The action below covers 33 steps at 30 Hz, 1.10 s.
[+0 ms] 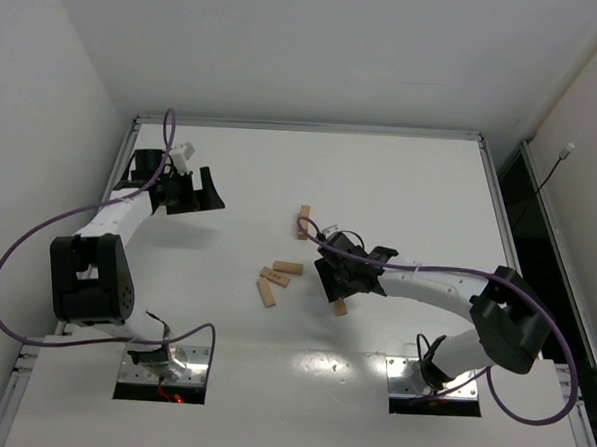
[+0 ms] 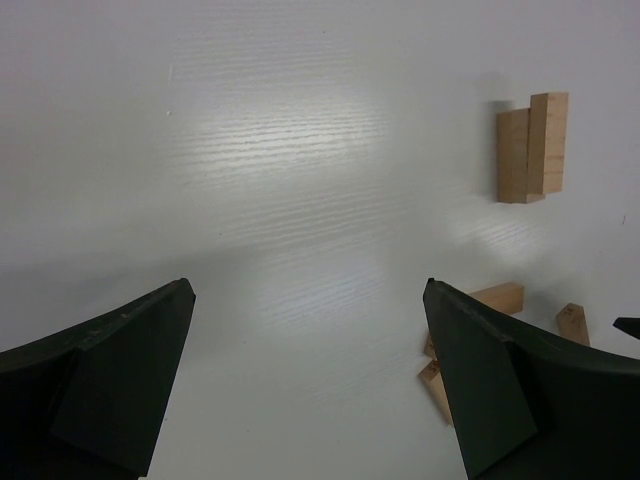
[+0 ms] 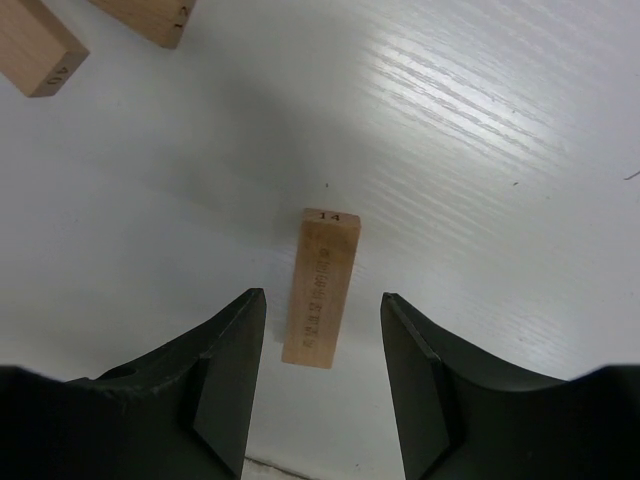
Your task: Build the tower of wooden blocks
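Block 14 [image 3: 321, 287] lies flat on the table [image 1: 401, 179], dead between the right gripper's [image 3: 322, 296] parted jaws. Its long axis runs along the fingers, neither touching. Right arm is far nearer; left gripper [image 2: 308, 286] gapes wide, well off rear-left. Top view half hides that block but shows no tower yet: a pair [image 1: 304, 220] stacked one on the other, loose bars [image 1: 276, 272] nearby.

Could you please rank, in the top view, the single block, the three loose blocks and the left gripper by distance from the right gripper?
1. single block, at the right gripper.
2. three loose blocks, to its left.
3. left gripper, far-left side.
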Each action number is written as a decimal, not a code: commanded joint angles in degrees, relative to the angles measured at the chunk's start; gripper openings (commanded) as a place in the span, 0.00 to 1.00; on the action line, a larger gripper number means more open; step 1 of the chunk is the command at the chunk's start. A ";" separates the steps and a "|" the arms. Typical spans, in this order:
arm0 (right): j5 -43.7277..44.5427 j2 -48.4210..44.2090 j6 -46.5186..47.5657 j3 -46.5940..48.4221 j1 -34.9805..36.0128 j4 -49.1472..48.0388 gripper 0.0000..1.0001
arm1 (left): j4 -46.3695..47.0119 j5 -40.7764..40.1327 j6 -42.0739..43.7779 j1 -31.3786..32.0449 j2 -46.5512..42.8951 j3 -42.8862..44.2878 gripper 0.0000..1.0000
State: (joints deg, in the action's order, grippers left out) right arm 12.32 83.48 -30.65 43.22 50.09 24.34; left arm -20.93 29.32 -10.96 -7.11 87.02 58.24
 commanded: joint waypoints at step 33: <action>-5.02 -1.48 -0.37 -2.08 -0.52 -5.88 0.44 | 2.12 1.09 1.56 -0.62 6.49 1.53 0.99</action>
State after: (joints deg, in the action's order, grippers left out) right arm 5.96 86.24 -30.72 41.76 48.93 19.90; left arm -20.38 29.32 -10.09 -7.11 92.97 58.33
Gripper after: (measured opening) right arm 0.436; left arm 0.991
